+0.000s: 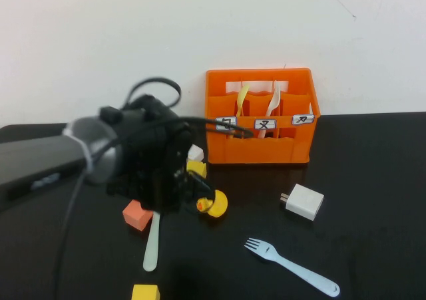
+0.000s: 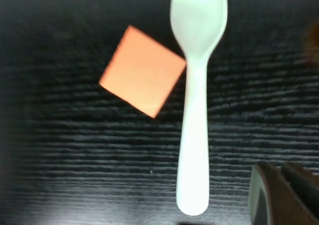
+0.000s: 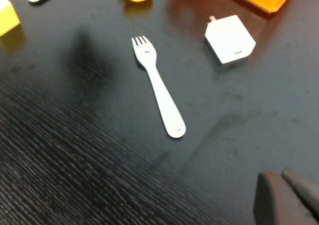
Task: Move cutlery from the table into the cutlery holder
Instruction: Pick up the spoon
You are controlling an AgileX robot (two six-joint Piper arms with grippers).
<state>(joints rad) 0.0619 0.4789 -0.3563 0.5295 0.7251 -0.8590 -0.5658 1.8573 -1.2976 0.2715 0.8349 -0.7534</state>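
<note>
The left hand [image 2: 284, 195] hangs low over the black surface [image 1: 373, 173], just above the green spoon [image 1: 152, 243]. In the left wrist view the fingers [image 2: 269, 197] are pressed together with nothing between them. So the left hand is clenched and empty. The spoon lies flat on the surface beside those fingers, not in them.

The spoon's long handle [image 2: 194, 150] runs toward the near edge of the surface, and its bowl [image 2: 199, 15] sits under the arm. An orange block [image 1: 138, 215] lies right next to the spoon's neck, about touching it. A yellow duck toy [image 1: 213, 203] sits on the other side.

The right hand [image 3: 289, 197] is not seen from above. In its own view its fingers are shut too, and it holds nothing. It looks down at the blue fork [image 1: 291, 267], which lies flat, well apart from the hand. The fork's prongs [image 3: 142, 45] point toward the duck and its handle points away. A white plug [image 1: 303, 201] lies near it.

The orange holder [image 1: 259, 150] stands at the back with two pale utensils already inside.

I think the spoon comes first, since the left hand is right above it. The hand would need to open and close across the thin handle, not along it. The orange block is close and might get bumped.
</note>
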